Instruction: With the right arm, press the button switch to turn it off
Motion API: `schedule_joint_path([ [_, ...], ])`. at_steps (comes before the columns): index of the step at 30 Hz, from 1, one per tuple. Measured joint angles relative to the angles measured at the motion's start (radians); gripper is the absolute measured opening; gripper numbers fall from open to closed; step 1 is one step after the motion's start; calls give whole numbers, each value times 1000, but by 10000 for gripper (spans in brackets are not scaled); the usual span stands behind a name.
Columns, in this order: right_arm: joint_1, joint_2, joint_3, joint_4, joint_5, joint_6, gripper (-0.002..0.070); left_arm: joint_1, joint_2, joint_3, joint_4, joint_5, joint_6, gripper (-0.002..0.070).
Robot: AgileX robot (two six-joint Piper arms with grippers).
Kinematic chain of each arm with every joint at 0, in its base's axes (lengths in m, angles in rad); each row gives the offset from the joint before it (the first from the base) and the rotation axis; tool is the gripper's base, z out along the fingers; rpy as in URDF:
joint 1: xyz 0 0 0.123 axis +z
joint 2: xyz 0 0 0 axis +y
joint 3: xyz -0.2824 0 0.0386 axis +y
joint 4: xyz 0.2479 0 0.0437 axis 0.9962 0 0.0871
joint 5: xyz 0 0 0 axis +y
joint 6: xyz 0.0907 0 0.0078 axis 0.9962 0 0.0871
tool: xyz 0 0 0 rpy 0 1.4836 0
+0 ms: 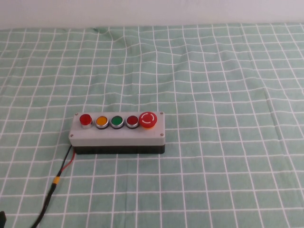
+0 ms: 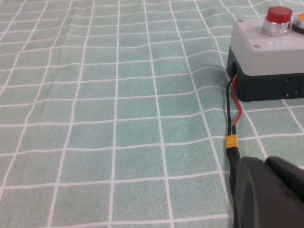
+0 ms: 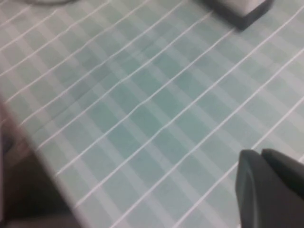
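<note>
The button switch [image 1: 85, 119] is a small bright-red push button with a silver ring at the left end of the grey box [image 1: 118, 137], farthest from the big red mushroom button [image 1: 147, 119]. It also shows in the left wrist view [image 2: 279, 15]. Only the tip of my left gripper shows in the high view, at the bottom-left corner. My left gripper [image 2: 263, 161] is shut and empty, low over the cloth near the box's cable, short of the box's left end. My right gripper [image 3: 259, 153] is shut and empty over bare cloth, well away from a corner of the box [image 3: 242, 9].
An orange button [image 1: 101, 121], a green button [image 1: 117, 121] and a darker red button [image 1: 132, 121] fill the row. A black and red cable [image 1: 61, 166] with a yellow connector [image 2: 231, 141] runs from the box's left end toward the near edge. Green checked cloth [image 1: 213, 85] covers the table.
</note>
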Motion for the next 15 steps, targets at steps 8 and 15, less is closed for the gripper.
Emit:
schedule_joint_path([
  [8,-271,-209,234,-39,-445,0,-16,0,0,0,0,0,0,-3],
  [15,-523,-392,424,-50,-517,0,-16,0,0,0,0,0,0,-3],
])
